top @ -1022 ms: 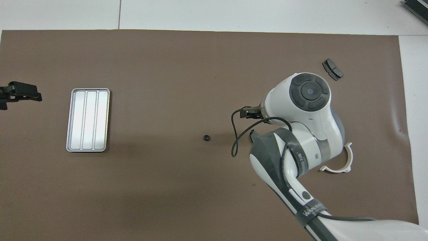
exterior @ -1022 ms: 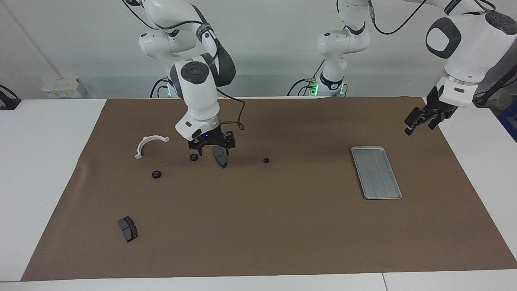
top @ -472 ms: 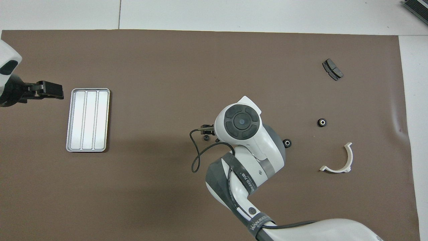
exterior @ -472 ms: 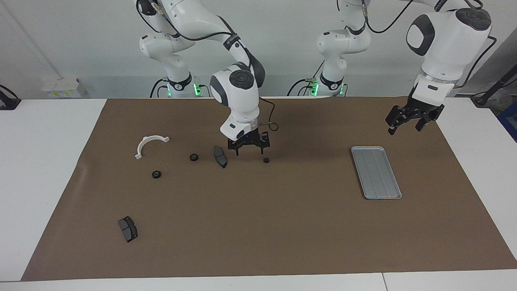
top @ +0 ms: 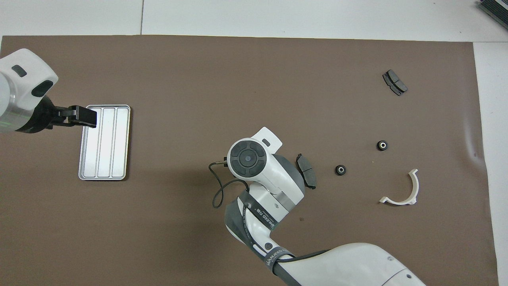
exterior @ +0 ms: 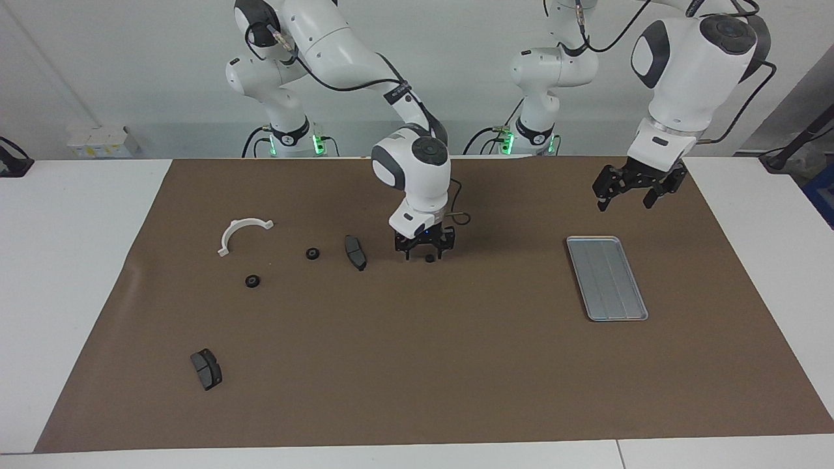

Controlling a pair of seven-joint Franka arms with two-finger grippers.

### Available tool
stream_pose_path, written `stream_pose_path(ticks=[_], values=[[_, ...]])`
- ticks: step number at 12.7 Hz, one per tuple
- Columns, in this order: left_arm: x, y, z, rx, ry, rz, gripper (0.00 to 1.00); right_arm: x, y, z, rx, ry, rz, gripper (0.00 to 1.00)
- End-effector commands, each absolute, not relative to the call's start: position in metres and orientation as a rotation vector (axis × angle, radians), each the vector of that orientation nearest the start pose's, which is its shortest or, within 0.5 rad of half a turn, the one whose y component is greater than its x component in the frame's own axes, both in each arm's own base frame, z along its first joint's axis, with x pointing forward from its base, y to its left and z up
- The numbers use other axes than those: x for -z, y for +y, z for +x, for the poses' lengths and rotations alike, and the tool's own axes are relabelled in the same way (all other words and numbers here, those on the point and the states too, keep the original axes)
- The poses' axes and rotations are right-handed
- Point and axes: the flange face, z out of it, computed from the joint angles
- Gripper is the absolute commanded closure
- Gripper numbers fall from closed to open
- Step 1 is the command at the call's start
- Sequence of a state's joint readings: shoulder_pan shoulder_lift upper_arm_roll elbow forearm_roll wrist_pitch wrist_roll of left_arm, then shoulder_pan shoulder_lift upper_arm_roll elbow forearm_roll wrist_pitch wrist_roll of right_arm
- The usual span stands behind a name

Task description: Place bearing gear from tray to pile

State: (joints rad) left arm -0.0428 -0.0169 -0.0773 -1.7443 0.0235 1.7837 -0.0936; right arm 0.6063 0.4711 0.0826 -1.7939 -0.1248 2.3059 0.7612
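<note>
the right gripper (exterior: 425,255) is low on the bench with jaws spread either side of a small black ring (exterior: 429,258), which lies between tray (exterior: 607,278) and pile; the left gripper (exterior: 627,193), jaws spread, hangs near the tray.

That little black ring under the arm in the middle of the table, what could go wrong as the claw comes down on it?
The ring is small and lies flat between the fingers of the right gripper, so they might pinch off-centre and flick it away. Carried toward the pile, it could clip the brake pad lying close by. The left gripper hangs open above the tray.
</note>
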Motion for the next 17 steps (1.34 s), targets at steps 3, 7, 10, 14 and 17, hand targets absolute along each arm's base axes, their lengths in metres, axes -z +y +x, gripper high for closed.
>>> stream_pose_path(ticks=[3, 7, 10, 14, 17], values=[[-0.58, -0.073, 0.55, 0.073, 0.038, -3.126, 0.0, -0.292, 0.42, 0.513, 0.152, 0.023, -3.148, 0.49], [-0.58, -0.071, 0.549, 0.07, 0.038, -3.126, 0.0, -0.288, 0.419, 0.515, 0.182, 0.051, -3.122, 0.7], [-0.581, -0.065, 0.55, 0.075, 0.03, -3.126, 0.0, -0.289, 0.418, 0.516, 0.179, 0.081, -3.125, 0.89], [-0.58, -0.06, 0.551, 0.077, 0.031, -3.126, 0.0, -0.321, 0.377, 0.549, 0.246, 0.177, -3.099, 1.0], [-0.58, -0.056, 0.551, 0.082, 0.019, -3.126, 0.0, -0.363, 0.299, 0.589, 0.328, 0.18, -3.089, 1.0]])
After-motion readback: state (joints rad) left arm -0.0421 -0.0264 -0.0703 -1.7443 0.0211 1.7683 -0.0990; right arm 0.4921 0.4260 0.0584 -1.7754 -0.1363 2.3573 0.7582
